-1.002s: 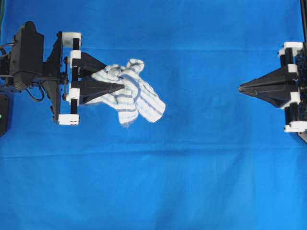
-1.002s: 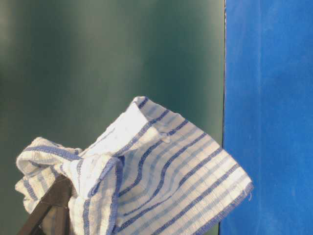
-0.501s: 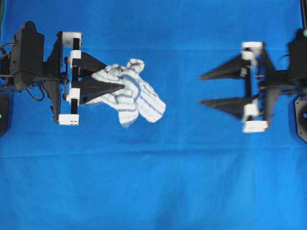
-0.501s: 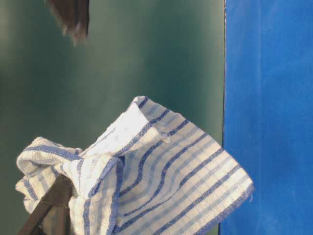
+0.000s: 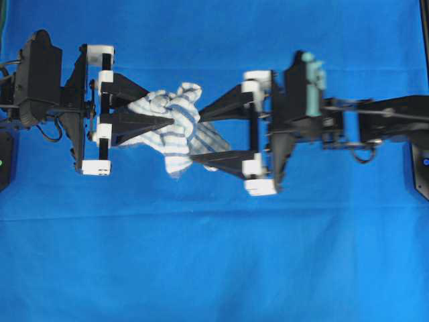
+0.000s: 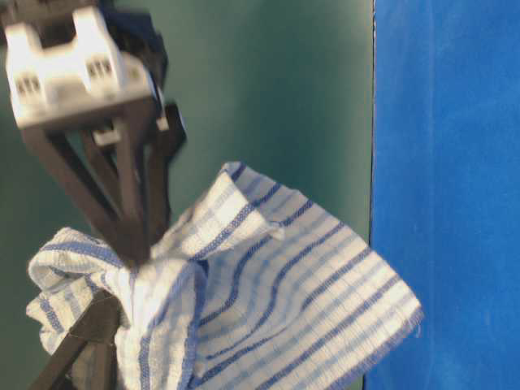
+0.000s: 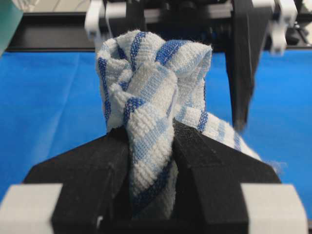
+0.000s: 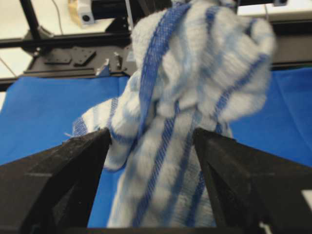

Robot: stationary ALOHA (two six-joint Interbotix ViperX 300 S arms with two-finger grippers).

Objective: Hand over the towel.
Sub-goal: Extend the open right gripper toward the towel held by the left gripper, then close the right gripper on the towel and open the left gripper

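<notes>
The towel (image 5: 179,133), white with thin blue stripes, hangs bunched above the blue cloth. My left gripper (image 5: 164,111) is shut on its upper bunched end; the left wrist view shows the towel (image 7: 148,97) pinched between the black jaws of that gripper (image 7: 151,134). My right gripper (image 5: 196,137) is open, with one finger on each side of the towel's hanging part. In the right wrist view the towel (image 8: 190,97) fills the gap between the open gripper's (image 8: 151,139) jaws. The table-level view shows the towel (image 6: 284,284) with the right gripper's fingers (image 6: 134,219) against its left part.
A large plain blue cloth (image 5: 214,268) covers the whole table under both arms. The right arm (image 5: 375,121) stretches in from the right edge. A dark green backdrop (image 6: 268,89) stands behind the towel in the table-level view.
My right gripper opened and moved left from the right edge until its fingers straddle the towel. The left gripper and the towel have stayed in place.
</notes>
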